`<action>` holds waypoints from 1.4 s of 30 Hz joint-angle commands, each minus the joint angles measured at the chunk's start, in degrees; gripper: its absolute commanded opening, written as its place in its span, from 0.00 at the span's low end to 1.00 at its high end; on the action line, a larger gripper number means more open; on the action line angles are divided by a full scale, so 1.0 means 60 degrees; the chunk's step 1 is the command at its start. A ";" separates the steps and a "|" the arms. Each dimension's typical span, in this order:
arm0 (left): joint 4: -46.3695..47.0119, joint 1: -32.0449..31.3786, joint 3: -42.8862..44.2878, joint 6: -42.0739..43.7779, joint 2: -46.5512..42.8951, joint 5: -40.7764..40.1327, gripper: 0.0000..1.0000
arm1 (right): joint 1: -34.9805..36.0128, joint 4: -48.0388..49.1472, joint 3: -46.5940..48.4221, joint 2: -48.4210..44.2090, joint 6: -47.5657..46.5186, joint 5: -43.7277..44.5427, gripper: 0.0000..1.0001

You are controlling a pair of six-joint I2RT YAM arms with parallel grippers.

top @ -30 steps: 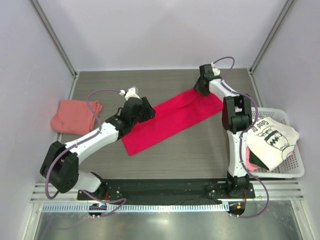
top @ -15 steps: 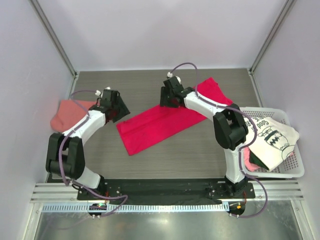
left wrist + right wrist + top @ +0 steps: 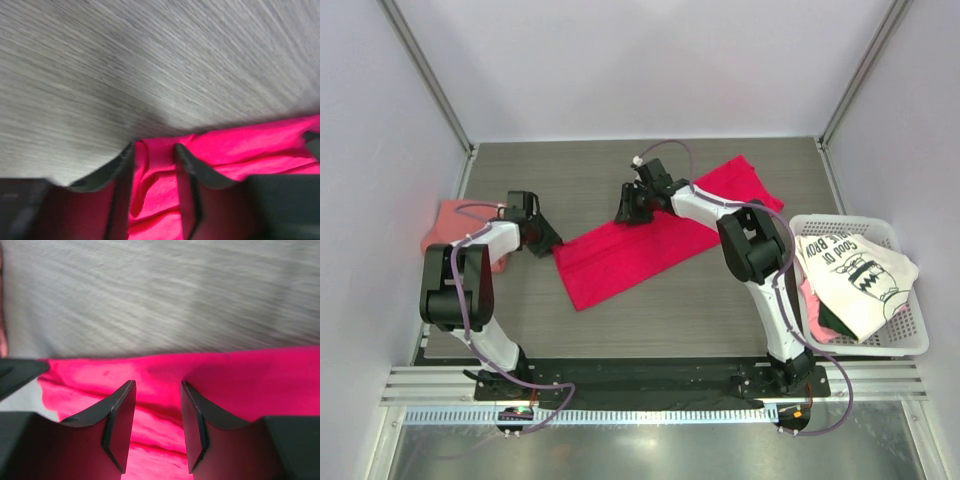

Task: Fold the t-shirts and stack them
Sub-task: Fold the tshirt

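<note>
The crimson t-shirt (image 3: 650,245) lies folded into a long strip, running diagonally across the table's middle. My left gripper (image 3: 548,242) is at its far-left corner. In the left wrist view the gripper (image 3: 153,146) is open a little, with a bunched corner of the crimson cloth (image 3: 240,145) between the fingers. My right gripper (image 3: 623,213) is at the strip's far edge near its middle. In the right wrist view it (image 3: 158,384) is open a little over the cloth (image 3: 240,375). The salmon-pink shirt (image 3: 448,228) lies at the left. The white printed shirt (image 3: 855,275) lies in the basket.
A white plastic basket (image 3: 910,345) stands at the right edge, with pink and dark cloth under the white shirt. Walls close in the table at the back and on both sides. Bare wood-grain table lies beyond the shirt's far edge.
Both arms have swung left. The left gripper went from over the shirt to its left corner, the right from the right end to the middle far edge. The shirt's left end looks wider.
</note>
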 commanded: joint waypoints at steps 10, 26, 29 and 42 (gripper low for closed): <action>0.0208 0.0172 -0.0775 -0.0023 -0.0289 -0.0102 0.03 | 0.0134 0.1645 -0.2183 -0.1201 -0.0201 -0.1839 0.45; 0.0089 0.0172 -0.2355 -0.0256 -0.2514 -0.0426 0.00 | 0.0134 0.2759 -0.3739 -0.2390 -0.0407 -0.2440 0.50; 0.0090 0.0172 -0.3015 -0.0388 -0.3467 -0.0397 0.00 | 0.0148 0.3195 -0.3841 -0.2463 -0.0319 -0.2703 0.54; -0.0349 0.0172 -0.4700 -0.0301 -0.5401 0.0028 0.00 | 0.1378 0.3798 -0.3578 -0.1908 -0.0276 -0.3553 0.59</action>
